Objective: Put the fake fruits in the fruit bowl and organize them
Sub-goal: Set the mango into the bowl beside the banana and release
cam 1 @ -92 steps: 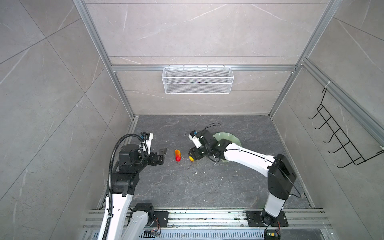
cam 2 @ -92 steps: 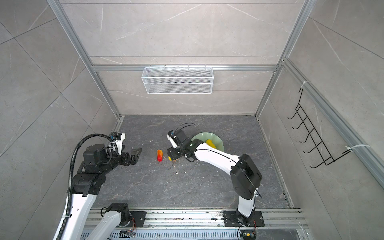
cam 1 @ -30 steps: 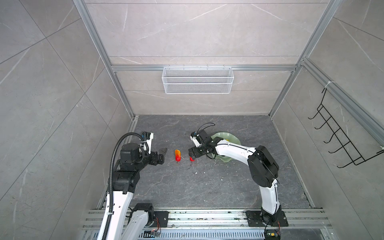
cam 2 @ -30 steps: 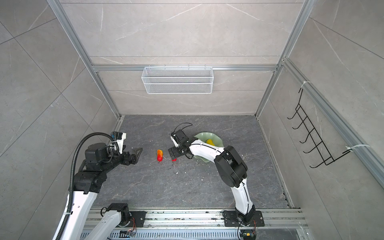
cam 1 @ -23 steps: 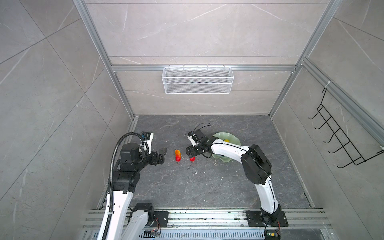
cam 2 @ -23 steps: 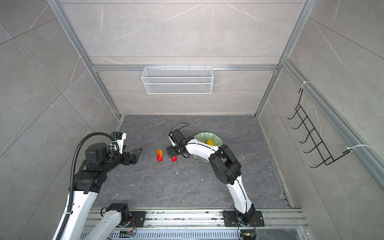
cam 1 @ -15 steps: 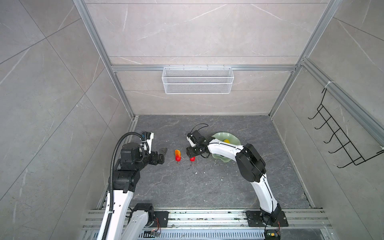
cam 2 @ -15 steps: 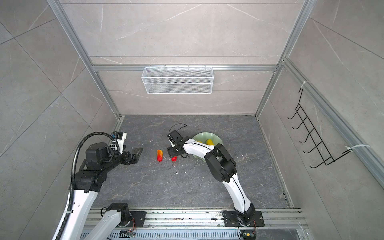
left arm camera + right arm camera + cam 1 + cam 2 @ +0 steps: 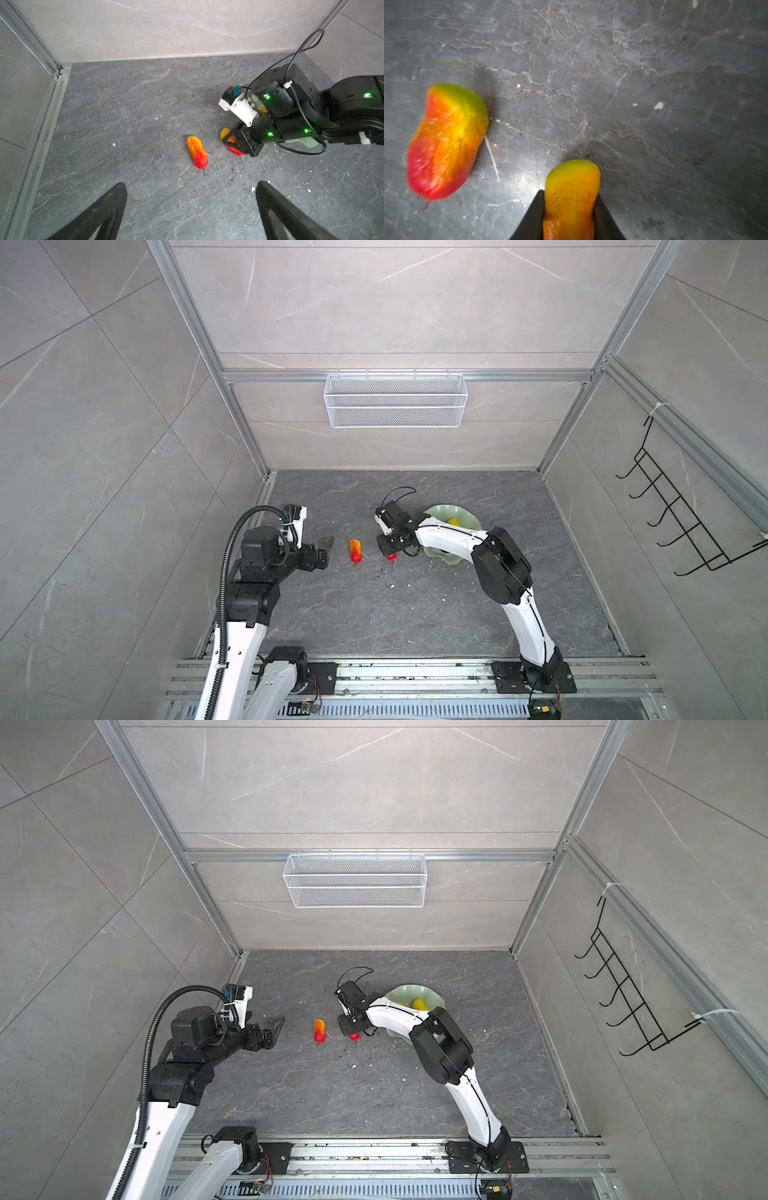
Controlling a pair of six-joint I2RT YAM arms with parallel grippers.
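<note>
Right gripper pinching a red-to-yellow tapered fruit at lower centre, second such fruit lying apart at left, left gripper spread wide.

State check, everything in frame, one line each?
right tool: shut on gripped red-orange fruit
left tool: open, empty
loose red-orange fruit: lying on stone surface between the tools, untouched
fruit bowl: on the surface, holding yellow fruit, partly hidden by right arm

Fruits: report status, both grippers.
Right gripper shut on red-yellow fruit. Left gripper open. Second fruit loose on floor. Right arm partly blocking the bowl.
</note>
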